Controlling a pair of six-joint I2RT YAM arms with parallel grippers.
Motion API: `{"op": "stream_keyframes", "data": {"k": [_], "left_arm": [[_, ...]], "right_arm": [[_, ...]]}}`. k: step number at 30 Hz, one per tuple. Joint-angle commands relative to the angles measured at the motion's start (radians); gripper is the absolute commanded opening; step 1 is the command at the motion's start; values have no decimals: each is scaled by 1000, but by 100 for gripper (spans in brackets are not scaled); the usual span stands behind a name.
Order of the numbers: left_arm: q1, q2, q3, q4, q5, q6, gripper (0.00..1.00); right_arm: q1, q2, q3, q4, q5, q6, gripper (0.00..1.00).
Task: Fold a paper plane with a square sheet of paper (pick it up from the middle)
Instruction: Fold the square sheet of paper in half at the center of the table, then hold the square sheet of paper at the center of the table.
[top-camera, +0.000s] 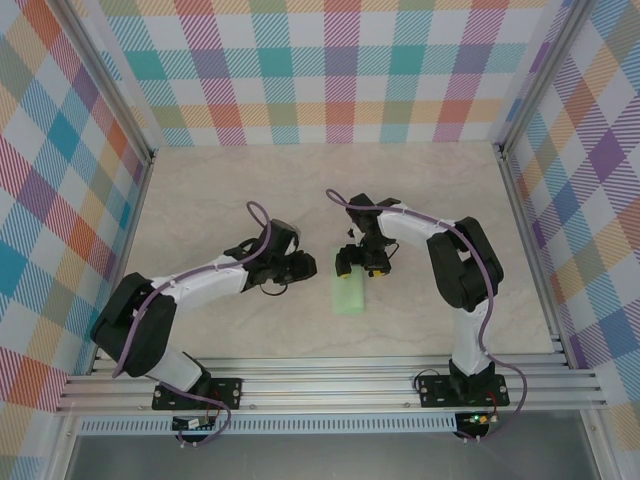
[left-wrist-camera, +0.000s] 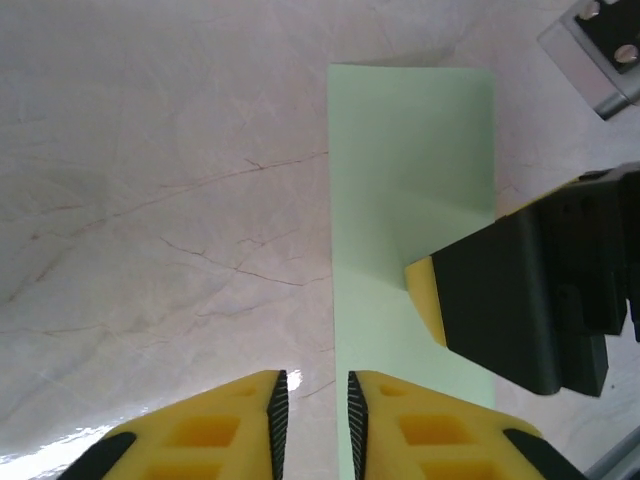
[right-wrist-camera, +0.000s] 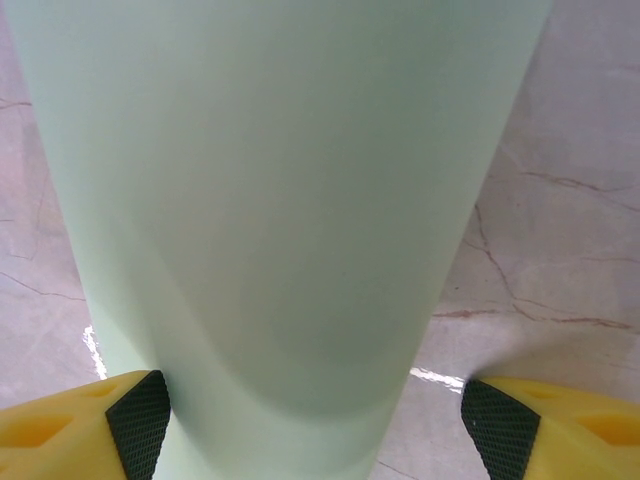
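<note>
A pale marble-patterned table is seen, and on it a thin pale mint-green sheet of paper is laid flat. It is plain and unmarked, shown as a narrow rectangle, and so is judged to be folded in half already. The strip lies under the right claw, whose yellow fingers are spread wide, the left one over the strip and the right one beyond its right edge; nothing is pinched. Just right of the left claw the sheet's long edge is found; its black pads are drawn close with a slim gap, and that edge is not nipped. The sheet is judged light, limp, easily creased and apt to slide, so it is best taken at a long edge near the middle.
</note>
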Motion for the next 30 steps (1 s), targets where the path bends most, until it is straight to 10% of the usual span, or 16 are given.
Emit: {"op": "stream_keyframes", "data": {"k": [1, 5, 30], "left_arm": [[-24, 49, 49, 44, 20, -34, 18], [-35, 123, 82, 61, 21, -58, 0], [-96, 329, 139, 187, 47, -136, 0]], "right_arm": [[-5, 115, -61, 38, 80, 0, 83], [-5, 117, -64, 40, 85, 4, 83], [-4, 115, -79, 51, 84, 1, 84]]}}
